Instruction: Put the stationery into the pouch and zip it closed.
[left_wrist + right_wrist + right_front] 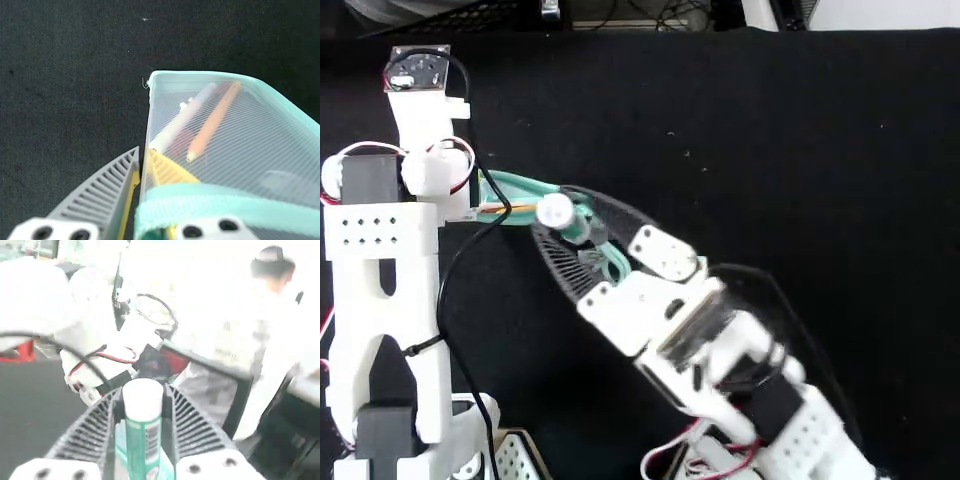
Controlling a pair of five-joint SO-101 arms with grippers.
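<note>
A clear pouch [240, 150] with a teal zip edge holds a white pen [180, 122] and an orange pencil [212, 122]. My left gripper [144, 155] is shut on the pouch's edge, with one finger inside and the grey one outside. In the high view the pouch [520, 187] is at centre left, beside the left gripper [470, 205]. My right gripper [142, 390] is shut on a green glue stick [143, 430] with a white cap. From above, the glue stick [556, 211] and right gripper [560, 225] are right at the pouch's open end.
A black cloth [770, 150] covers the table, with open room to the right and at the back. The left arm's white body [385, 300] runs along the left side, trailing black cables [450, 290]. The right arm [740, 370] enters from the lower right.
</note>
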